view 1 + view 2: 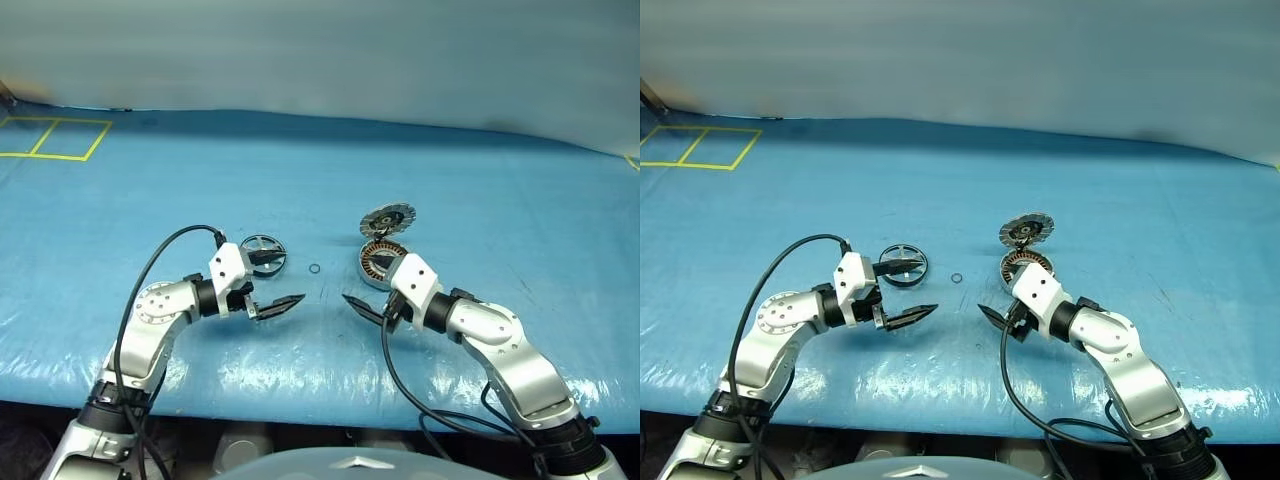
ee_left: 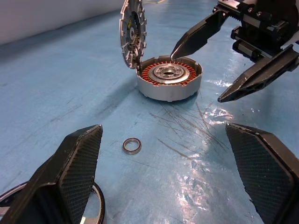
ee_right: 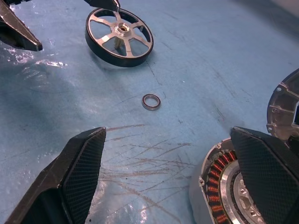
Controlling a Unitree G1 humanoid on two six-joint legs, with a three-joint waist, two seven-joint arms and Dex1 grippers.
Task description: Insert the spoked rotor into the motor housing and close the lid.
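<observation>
The spoked rotor (image 1: 263,254) lies flat on the blue table cover, left of centre. The motor housing (image 1: 381,262), a silver cup with copper windings, stands right of centre. The lid (image 1: 387,219) leans upright on the housing's far rim, its segmented face showing. My left gripper (image 1: 293,278) hovers open just right of the rotor, one finger over the rotor's edge. My right gripper (image 1: 358,280) is open at the housing's near left side, one fingertip above its rim. Both are empty. In the right wrist view the rotor (image 3: 122,30) sits beyond the open fingers.
A tiny metal ring (image 1: 315,269) lies on the cover between rotor and housing. Yellow tape squares (image 1: 55,138) mark the far left corner. The blue cover (image 1: 320,170) stretches wide behind the parts; its near edge runs below both arms.
</observation>
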